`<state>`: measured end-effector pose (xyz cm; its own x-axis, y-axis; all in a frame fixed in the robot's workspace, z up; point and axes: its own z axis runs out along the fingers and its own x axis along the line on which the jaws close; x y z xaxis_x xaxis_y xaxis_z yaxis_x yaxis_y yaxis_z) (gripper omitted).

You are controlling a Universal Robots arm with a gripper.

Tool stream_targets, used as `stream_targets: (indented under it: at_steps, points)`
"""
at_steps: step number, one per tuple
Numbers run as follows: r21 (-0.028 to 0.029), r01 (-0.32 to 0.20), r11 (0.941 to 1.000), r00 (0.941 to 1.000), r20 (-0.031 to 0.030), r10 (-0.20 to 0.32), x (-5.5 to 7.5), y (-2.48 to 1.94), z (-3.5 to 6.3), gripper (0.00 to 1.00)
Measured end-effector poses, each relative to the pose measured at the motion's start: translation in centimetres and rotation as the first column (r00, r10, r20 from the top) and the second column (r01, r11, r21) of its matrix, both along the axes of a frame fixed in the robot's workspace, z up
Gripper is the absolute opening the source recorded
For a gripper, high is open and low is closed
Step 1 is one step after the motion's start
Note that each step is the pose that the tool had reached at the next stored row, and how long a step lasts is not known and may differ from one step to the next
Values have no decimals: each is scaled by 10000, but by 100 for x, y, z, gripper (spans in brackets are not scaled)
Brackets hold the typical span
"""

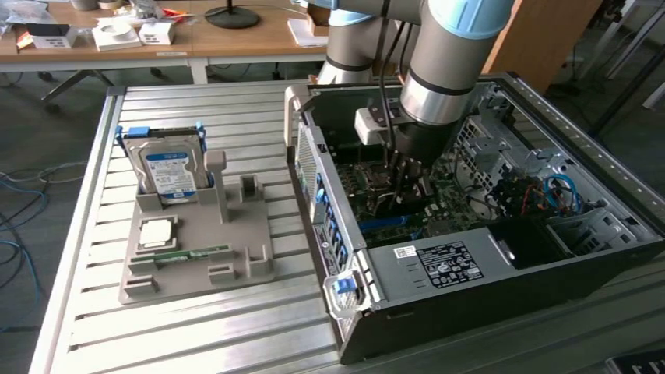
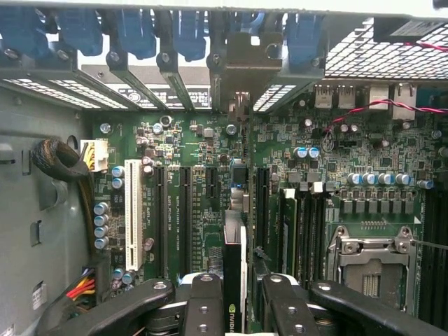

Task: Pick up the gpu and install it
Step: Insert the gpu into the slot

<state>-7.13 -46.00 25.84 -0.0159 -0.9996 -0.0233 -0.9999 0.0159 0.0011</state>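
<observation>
The motherboard (image 2: pixel 210 175) was seen as green, the slot latches (image 2: pixel 140 31) blue, the gpu (image 2: pixel 232 262) black with a green logo, the gripper (image 2: pixel 234 294) black, and the hard drive (image 1: pixel 170 170) silver, blue-labelled.

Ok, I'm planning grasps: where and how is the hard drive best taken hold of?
Probably by its free top end, coming straight down from above and pinching the two flat faces. The hard drive stands upright in the gray holder, which covers its lower end; blue rails line its side edges.
</observation>
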Motion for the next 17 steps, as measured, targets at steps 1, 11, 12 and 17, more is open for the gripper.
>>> stream_targets:
  at_steps: [1,11,12,17]
  points:
    - [1,-1,10000,10000,0,1,0,0,0,26]
    - [22,-2,10000,10000,5,2,-13,-1,-1,26]
    - [22,-2,10000,10000,5,2,-13,-1,-1,26]
    - [23,-1,10000,10000,5,1,-13,-1,-12,26]
